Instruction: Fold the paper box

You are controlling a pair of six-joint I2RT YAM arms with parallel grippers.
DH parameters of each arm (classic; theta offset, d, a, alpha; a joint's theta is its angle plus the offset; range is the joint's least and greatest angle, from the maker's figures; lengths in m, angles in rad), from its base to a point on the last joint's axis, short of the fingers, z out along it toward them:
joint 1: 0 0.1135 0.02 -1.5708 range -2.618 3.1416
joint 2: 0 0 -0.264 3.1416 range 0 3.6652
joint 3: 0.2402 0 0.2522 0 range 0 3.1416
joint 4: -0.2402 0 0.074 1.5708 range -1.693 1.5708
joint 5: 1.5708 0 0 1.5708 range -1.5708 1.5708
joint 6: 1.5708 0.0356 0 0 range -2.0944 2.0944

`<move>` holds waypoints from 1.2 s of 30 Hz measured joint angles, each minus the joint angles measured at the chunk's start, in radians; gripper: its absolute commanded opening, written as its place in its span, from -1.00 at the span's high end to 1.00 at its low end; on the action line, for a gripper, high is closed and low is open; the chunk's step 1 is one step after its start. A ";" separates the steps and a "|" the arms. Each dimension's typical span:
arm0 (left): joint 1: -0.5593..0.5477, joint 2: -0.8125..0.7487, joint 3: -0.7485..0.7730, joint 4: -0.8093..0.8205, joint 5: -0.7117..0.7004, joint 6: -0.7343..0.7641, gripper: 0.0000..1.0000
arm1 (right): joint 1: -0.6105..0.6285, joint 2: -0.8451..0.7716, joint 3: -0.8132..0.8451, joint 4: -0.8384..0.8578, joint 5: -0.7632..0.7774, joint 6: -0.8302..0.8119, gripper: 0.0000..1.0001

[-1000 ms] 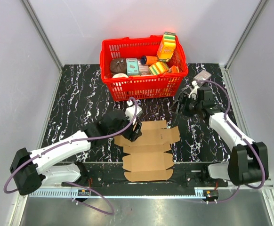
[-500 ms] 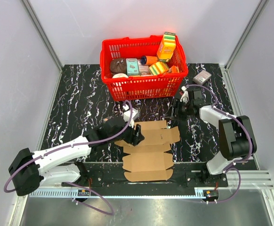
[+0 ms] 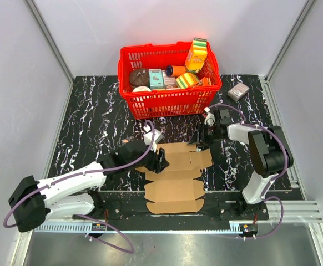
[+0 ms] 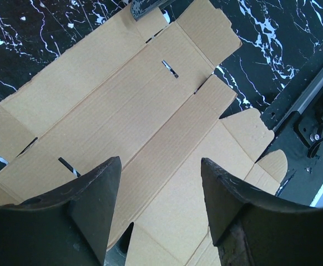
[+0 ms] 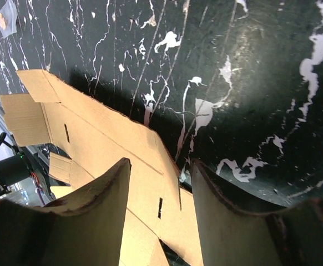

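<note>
The left gripper [image 4: 160,166] is hanging just above the paper box [image 4: 122,105], its two dark fingers standing well apart and gripping nothing; only flat brown card is showing through the gap. From above, it is sitting over the sheet's left edge. The right gripper [image 5: 160,162] is reaching low to the sheet's far right corner, its fingers parted too, with the card's far edge running through the gap between them; whether either finger is touching the card I cannot tell. The paper box is lying unfolded and flat, creases and slots facing up, on the black marbled table [image 3: 95,122] between the two arms, its near flaps reaching past the table's near edge toward the arm bases. Beyond it, a little apart, a red basket [image 3: 167,103] is holding colourful packages, and a small grey-pink box [image 3: 238,91] is lying near the far right corner.
</note>
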 measured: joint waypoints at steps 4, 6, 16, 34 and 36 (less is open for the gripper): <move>0.000 -0.018 -0.012 -0.001 0.000 -0.003 -0.29 | 0.018 0.011 0.007 0.008 -0.006 0.000 0.31; 0.000 -0.024 -0.015 -0.002 0.000 -0.003 -0.29 | 0.021 0.011 0.007 0.016 -0.007 0.004 0.39; 0.000 -0.040 -0.022 -0.010 -0.002 -0.003 -0.29 | 0.021 0.033 0.010 0.026 -0.015 0.018 0.93; 0.000 -0.151 -0.063 -0.013 -0.058 -0.007 -0.29 | 0.021 -0.330 -0.197 0.107 0.198 0.342 1.00; 0.000 -0.152 -0.071 -0.012 -0.063 -0.010 -0.28 | 0.021 -0.396 -0.258 0.125 0.232 0.413 1.00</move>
